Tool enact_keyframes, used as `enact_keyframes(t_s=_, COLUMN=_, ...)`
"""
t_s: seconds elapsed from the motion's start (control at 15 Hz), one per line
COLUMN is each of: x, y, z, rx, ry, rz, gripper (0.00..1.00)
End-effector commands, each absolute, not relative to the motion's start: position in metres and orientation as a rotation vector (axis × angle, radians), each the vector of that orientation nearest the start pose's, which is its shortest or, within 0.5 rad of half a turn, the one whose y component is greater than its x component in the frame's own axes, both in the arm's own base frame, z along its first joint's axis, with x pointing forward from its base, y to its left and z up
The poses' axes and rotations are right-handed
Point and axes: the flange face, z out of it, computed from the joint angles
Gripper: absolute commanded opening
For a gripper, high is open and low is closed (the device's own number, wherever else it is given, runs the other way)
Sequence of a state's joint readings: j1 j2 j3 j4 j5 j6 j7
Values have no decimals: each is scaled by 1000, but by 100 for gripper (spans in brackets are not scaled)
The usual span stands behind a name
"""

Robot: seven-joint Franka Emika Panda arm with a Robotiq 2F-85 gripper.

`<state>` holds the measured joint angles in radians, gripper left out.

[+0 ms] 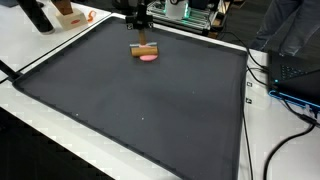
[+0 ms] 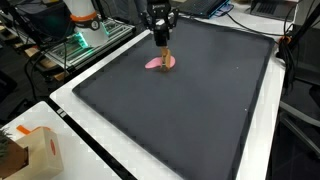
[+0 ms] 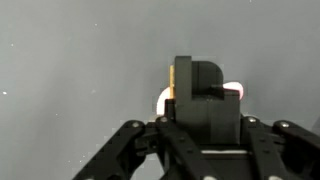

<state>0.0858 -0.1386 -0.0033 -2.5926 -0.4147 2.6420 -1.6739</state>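
Observation:
My gripper (image 1: pixel 143 38) is over the far part of a black mat (image 1: pixel 140 110), which shows in both exterior views (image 2: pixel 190 110). It is shut on a small wooden mallet (image 1: pixel 145 48), held upright. The mallet's lower end is at, or just above, a flat, long pink piece (image 1: pixel 149 58) lying on the mat. Mallet (image 2: pixel 164 57) and pink piece also show below the gripper (image 2: pixel 162 42). In the wrist view the black fingers (image 3: pixel 200 75) hide most of the mallet (image 3: pixel 172 80). The pink piece (image 3: pixel 236 90) peeks out on both sides.
The mat lies on a white table (image 1: pixel 50 60). A cardboard box (image 2: pixel 35 150) stands at one table corner. A rack with green lights (image 2: pixel 85 40) is beyond the mat edge. Cables and a dark device (image 1: pixel 295 75) lie beside the mat.

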Motion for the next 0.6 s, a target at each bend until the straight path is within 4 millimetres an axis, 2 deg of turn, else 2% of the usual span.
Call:
enact_keyframes(t_s=0.0, x=454, y=52, z=303, rx=1413, ry=2498, rz=30, gripper=24)
enact_keyframes(t_s=0.53, x=456, y=54, z=303, rx=1380, ry=2501, rz=56, gripper=24)
